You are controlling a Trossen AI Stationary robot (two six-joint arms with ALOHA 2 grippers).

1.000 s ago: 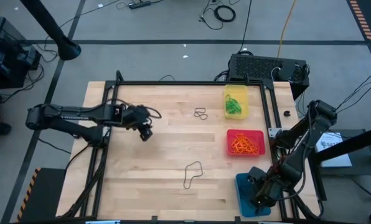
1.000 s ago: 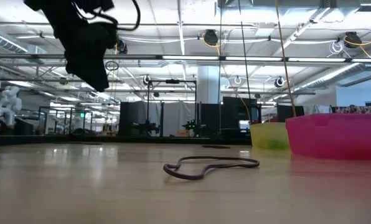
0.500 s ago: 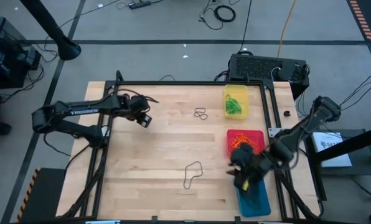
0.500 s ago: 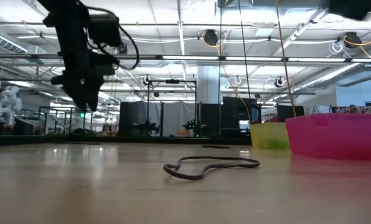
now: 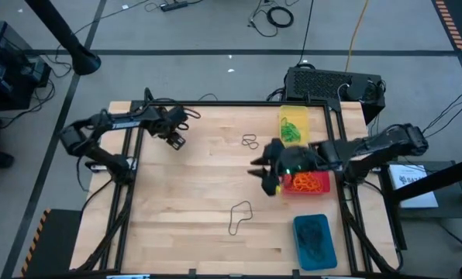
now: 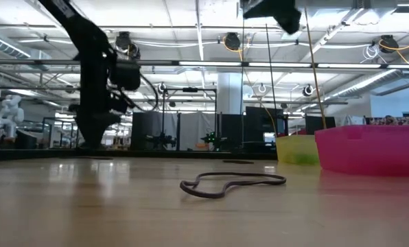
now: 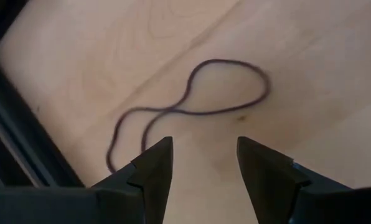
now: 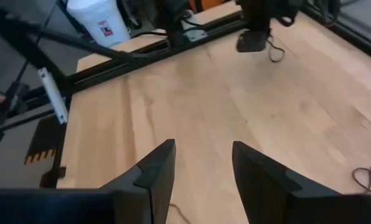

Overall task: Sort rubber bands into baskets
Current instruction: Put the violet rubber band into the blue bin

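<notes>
Three baskets stand along the table's right side: yellow [image 5: 294, 126] with green rubber bands, red [image 5: 306, 180] with orange ones, blue [image 5: 315, 242] with dark ones. Dark rubber bands lie flat on the wood, one at the far middle [image 5: 250, 141], one at the near middle [image 5: 239, 217] and one at the far left [image 7: 192, 106]. My left gripper [image 5: 177, 142] hangs open, pointing down just above the far-left band, clear of it. My right gripper [image 5: 263, 180] is open and holds nothing, well above the wood left of the red basket.
A black frame rail [image 5: 130, 155] runs along the table's left side close to my left gripper, another [image 5: 339, 147] runs along the right. A black box [image 5: 332, 85] stands beyond the far edge. Bare wood [image 5: 192, 201] lies in the near left half.
My right gripper has left the blue basket at the near right, risen and swung past the red basket toward the table's middle, tipping up from pointing down to a slant. My left gripper has gone toward the far left corner and sunk closer to the wood.
</notes>
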